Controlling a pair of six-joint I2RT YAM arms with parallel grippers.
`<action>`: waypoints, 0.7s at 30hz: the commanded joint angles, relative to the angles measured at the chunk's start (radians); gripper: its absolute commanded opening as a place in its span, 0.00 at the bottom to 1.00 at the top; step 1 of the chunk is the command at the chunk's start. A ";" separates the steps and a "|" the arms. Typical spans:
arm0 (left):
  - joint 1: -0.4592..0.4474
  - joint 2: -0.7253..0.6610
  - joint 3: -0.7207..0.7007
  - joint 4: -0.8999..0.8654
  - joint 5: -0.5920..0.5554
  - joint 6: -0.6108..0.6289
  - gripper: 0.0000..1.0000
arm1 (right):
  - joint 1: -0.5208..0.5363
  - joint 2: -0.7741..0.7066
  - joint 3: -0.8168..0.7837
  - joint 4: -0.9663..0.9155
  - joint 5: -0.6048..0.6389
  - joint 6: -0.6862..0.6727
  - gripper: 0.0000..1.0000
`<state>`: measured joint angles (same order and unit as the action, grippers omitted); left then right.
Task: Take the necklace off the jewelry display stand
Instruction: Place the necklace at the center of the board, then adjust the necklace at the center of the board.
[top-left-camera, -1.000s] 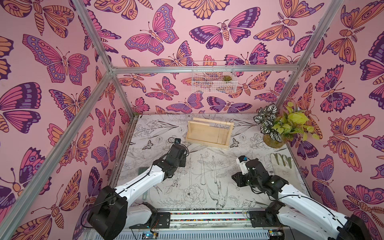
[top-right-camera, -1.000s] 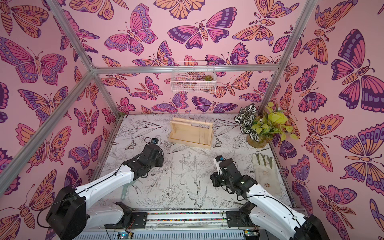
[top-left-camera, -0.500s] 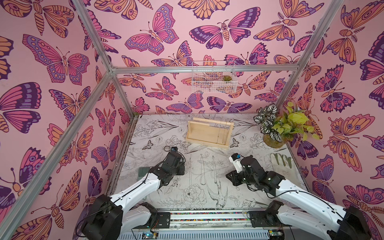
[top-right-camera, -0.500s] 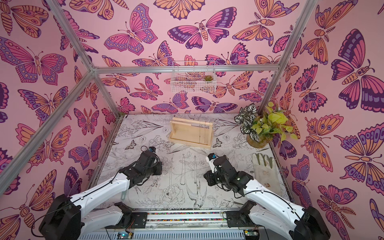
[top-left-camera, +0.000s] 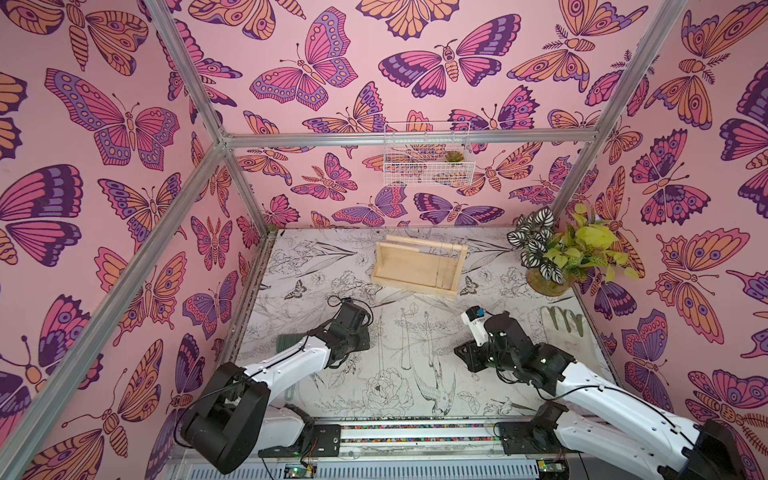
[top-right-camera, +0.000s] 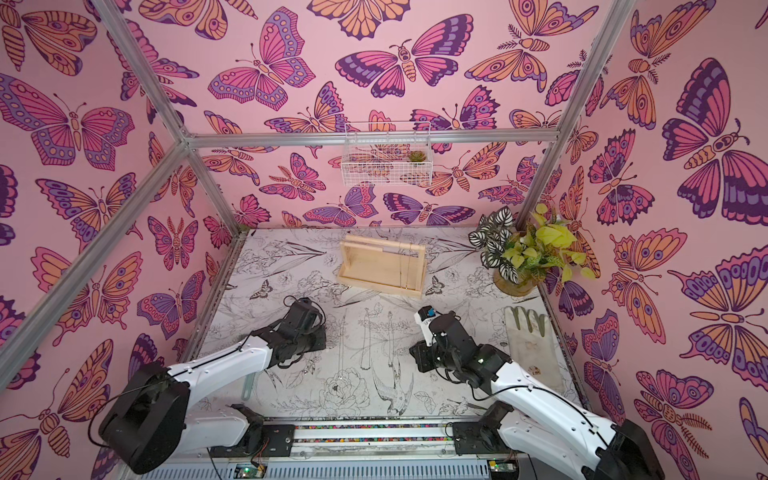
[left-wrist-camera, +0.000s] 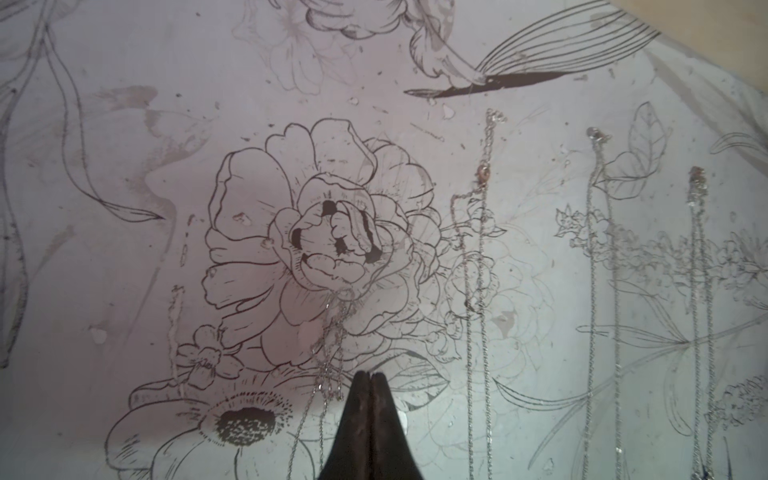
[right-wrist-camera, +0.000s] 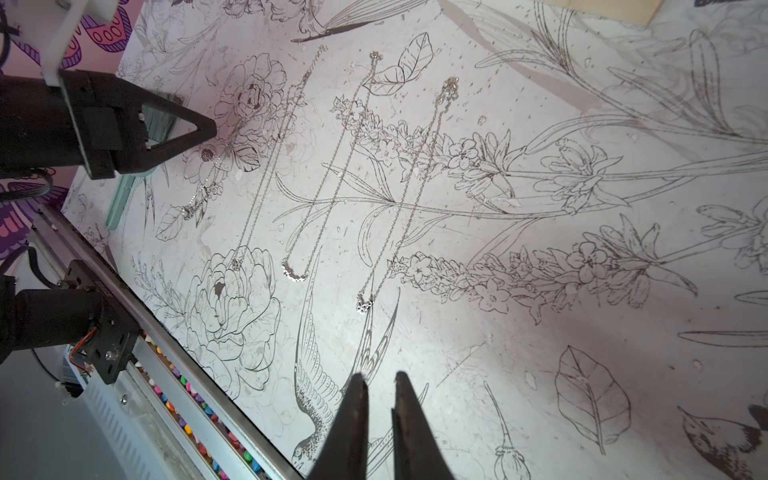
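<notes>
At about 9 o'clock on the bench (top-left-camera: 291, 266), my left gripper (left-wrist-camera: 371, 376) sits low, jaws pressed together. A loose necklace (right-wrist-camera: 188, 212) lies right by the tips, and I cannot tell whether any link is pinched. Toward the middle, three more necklaces (right-wrist-camera: 295, 274) lie stretched side by side on the printed surface. The jewelry display stand (top-left-camera: 419, 266) stands at 12 o'clock near the back wall, and a hanging necklace (top-left-camera: 437, 270) drapes from its crossbar close to the right upright. At 4 o'clock my right gripper (right-wrist-camera: 379, 380) hangs above the bench, jaws slightly apart with nothing between them. A glove (top-left-camera: 561, 320) lies at 3 o'clock, and a potted plant (top-left-camera: 573, 249) stands at 2.
</notes>
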<state>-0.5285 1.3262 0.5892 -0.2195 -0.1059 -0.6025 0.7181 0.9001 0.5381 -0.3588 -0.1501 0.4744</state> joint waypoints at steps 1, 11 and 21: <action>0.009 0.042 0.029 -0.039 -0.031 -0.014 0.00 | 0.007 -0.002 -0.009 -0.005 0.019 0.000 0.17; 0.021 0.114 0.054 -0.035 -0.070 0.002 0.00 | 0.006 -0.005 -0.016 -0.011 0.028 -0.001 0.17; 0.057 0.199 0.081 0.014 -0.058 0.038 0.00 | 0.007 0.008 -0.015 0.003 0.020 0.002 0.17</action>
<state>-0.4835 1.4929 0.6609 -0.2054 -0.1562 -0.5873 0.7177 0.9031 0.5266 -0.3565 -0.1421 0.4744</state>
